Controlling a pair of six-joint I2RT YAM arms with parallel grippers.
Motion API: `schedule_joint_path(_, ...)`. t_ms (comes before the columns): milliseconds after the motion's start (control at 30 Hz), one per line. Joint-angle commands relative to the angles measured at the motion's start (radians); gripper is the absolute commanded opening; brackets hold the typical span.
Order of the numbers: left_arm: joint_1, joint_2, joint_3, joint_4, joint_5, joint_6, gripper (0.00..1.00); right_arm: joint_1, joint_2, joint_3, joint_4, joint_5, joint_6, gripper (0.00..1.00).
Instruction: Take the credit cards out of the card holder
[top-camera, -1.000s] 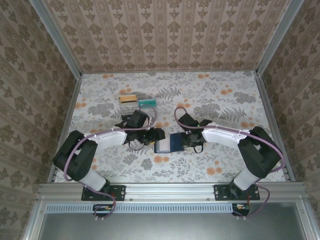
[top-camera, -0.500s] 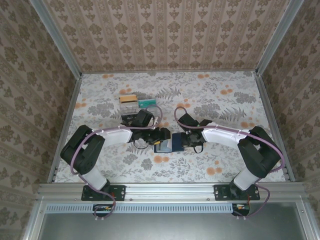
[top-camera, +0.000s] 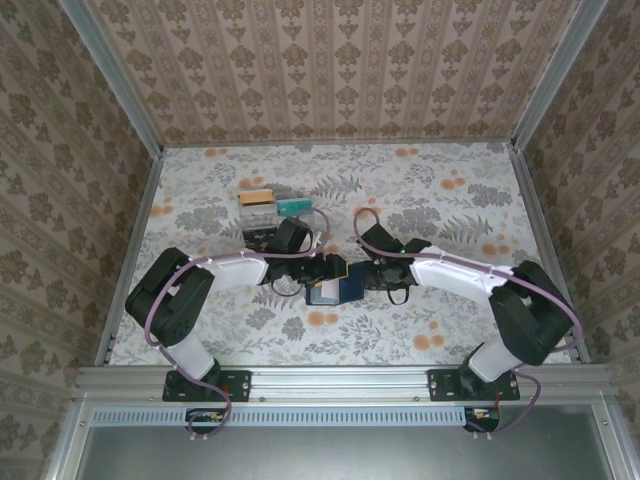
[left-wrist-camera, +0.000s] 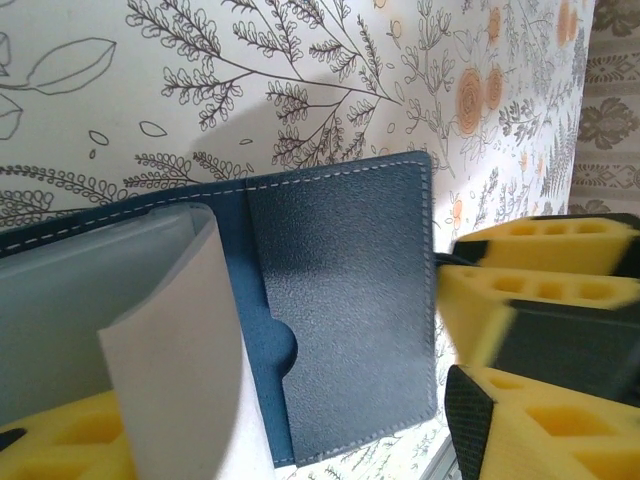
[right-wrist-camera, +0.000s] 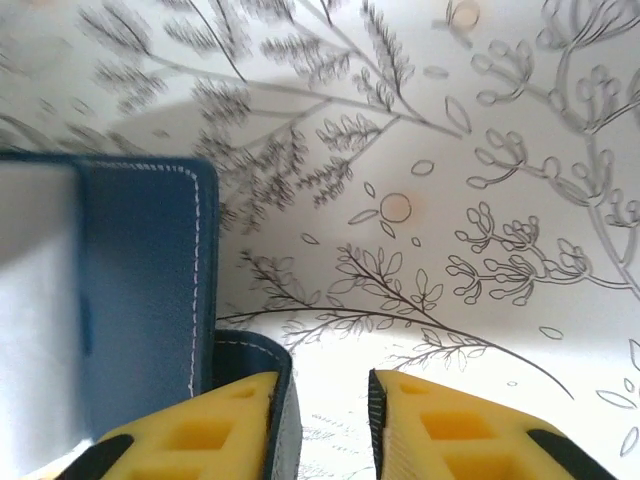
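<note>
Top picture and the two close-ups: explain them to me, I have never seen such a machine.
The machine is two robot arms, a left arm and a right arm, bolted at the near edge of a flowered table. The top picture looks down from above and behind them. Each close-up comes from a camera on one wrist, looking past that arm's yellow-padded claw. Between the arms lies an open navy card holder, one see-through pocket leaf lifted. The left claw stands wide open over it. The right claw straddles the holder's edge, jaws apart, not clamping. Farther back lie small cards, tan and teal.
</note>
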Motion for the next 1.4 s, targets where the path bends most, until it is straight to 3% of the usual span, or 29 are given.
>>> schedule_joint_path(0,-0.005,-0.013,0.024,0.011,0.007,-0.011,0.65,-0.006,-0.093,-0.045,0.041,-0.009,0.056,0.33)
schedule_joint_path(133,-0.006,-0.013,0.028,0.010,0.005,-0.012,0.65,-0.007,-0.101,-0.104,0.156,-0.119,0.105,0.33)
schedule_joint_path(333,-0.006,-0.011,0.036,0.017,0.011,-0.020,0.65,-0.006,-0.018,-0.099,0.165,-0.136,0.107,0.31)
schedule_joint_path(500,-0.002,-0.058,0.043,-0.051,-0.038,0.003,0.67,-0.006,0.038,-0.078,0.126,-0.110,0.086,0.09)
schedule_joint_path(600,0.003,-0.093,0.051,-0.157,-0.112,0.043,0.68,-0.007,0.071,-0.058,0.104,-0.096,0.071,0.03)
schedule_joint_path(767,0.019,-0.142,0.015,-0.255,-0.200,0.070,0.69,-0.006,0.092,-0.053,0.106,-0.091,0.065,0.02)
schedule_joint_path(1367,0.022,-0.134,-0.029,-0.278,-0.240,0.072,0.68,-0.006,0.101,-0.057,0.115,-0.104,0.070,0.01)
